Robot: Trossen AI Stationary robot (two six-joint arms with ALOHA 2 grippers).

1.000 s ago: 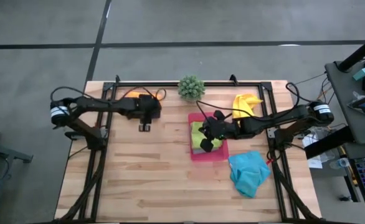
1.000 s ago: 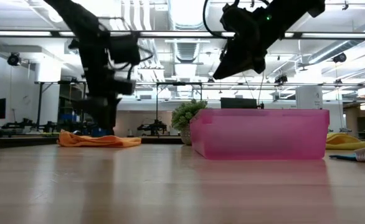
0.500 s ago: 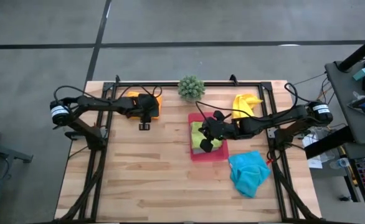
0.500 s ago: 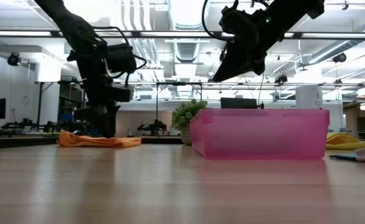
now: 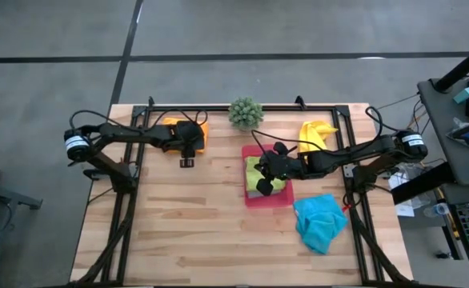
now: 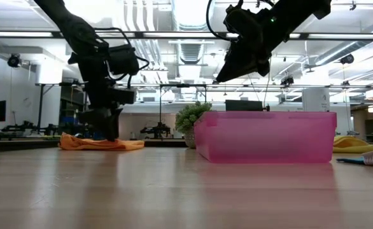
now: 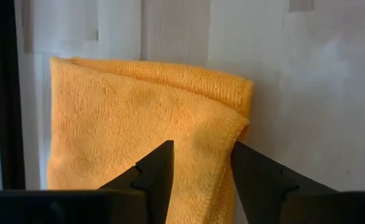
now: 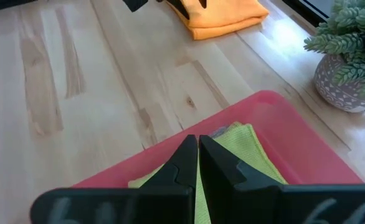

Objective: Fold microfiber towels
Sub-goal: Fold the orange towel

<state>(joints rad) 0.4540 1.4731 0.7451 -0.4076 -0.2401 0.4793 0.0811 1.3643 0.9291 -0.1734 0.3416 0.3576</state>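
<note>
The orange towel [image 5: 198, 128] lies folded at the far left of the table, beside the far rail. My left gripper [image 7: 201, 155] is open and points down at it, one finger over the cloth and one at its near folded edge [image 7: 245, 127]. In the low view my left gripper [image 6: 110, 130] reaches down to the orange towel [image 6: 100, 144]. My right gripper [image 8: 198, 146] is shut and holds nothing. It hangs well above the pink tray [image 5: 268, 200], where the lime green towel [image 5: 254, 170] lies on the grey one [image 8: 218, 132]. My left gripper's open fingers come from above at the near folded edge [image 7: 245, 127] of the orange towel. Whether the fingertips touch the cloth cannot be told. The towel lies flat on the table.
A potted plant [image 5: 246, 112] stands at the far edge, between the orange towel and the tray. The yellow towel [image 5: 314, 132] lies crumpled at the far right and the turquoise towel [image 5: 320, 222] at the near right. Bare wood spreads across the near left.
My left hand has moved down a little toward the orange towel. Its fingertips stay at the towel's near edge. The towel lies as before.
</note>
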